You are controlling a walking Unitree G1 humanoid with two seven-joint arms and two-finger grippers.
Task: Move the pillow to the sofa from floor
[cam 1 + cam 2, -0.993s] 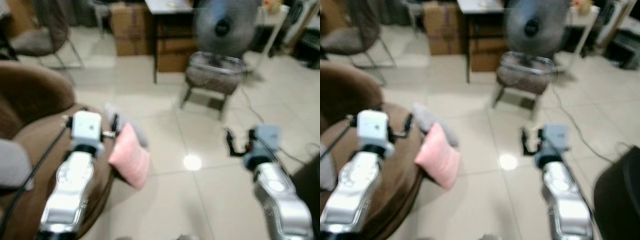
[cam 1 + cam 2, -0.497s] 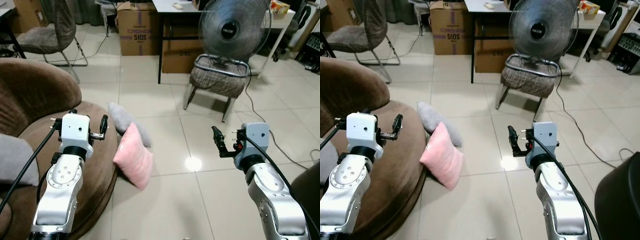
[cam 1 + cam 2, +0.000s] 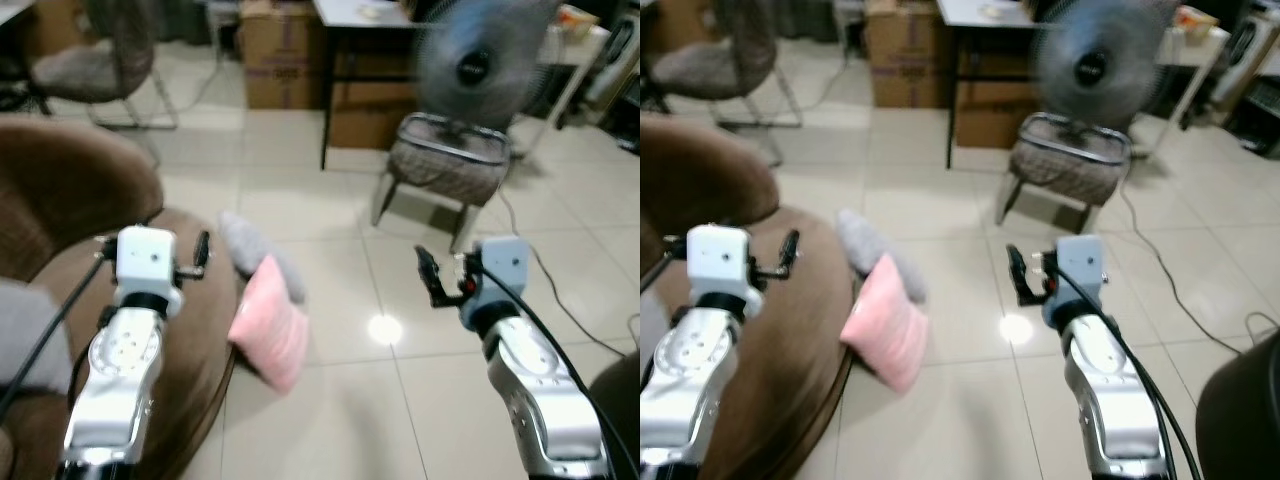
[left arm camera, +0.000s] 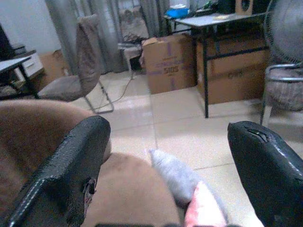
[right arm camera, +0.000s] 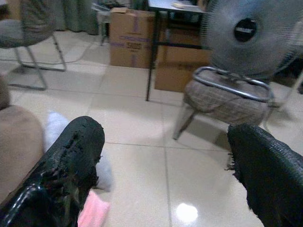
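Since half a second ago the camera has shifted a little and the picture has gone soft with blur; the right claw (image 3: 428,276) sits slightly further left and higher in the frame than it did, while the pillows lie against the sofa as they did then.

The pink pillow (image 3: 271,324) stands tilted on the tiled floor (image 3: 330,400), leaning against the front edge of the brown sofa (image 3: 60,200). Just behind it, on the far side, a grey pillow (image 3: 252,252) also rests on the floor, touching the sofa's edge and the pink one's top corner.

The left claw (image 3: 198,252) hovers over the sofa seat, just left of the grey pillow and apart from both pillows; the left wrist view shows its fingers (image 4: 71,170) spread wide with nothing between them. The right claw hangs over bare floor, well right of the pink pillow, its fingers (image 5: 61,165) likewise wide apart and holding nothing.

Farther off, a stool (image 3: 448,162) carries a standing fan (image 3: 480,60). Behind them are a pale tabletop (image 3: 370,14) with cardboard boxes (image 3: 280,60) beside and under it, and a chair (image 3: 85,62) at the far left.
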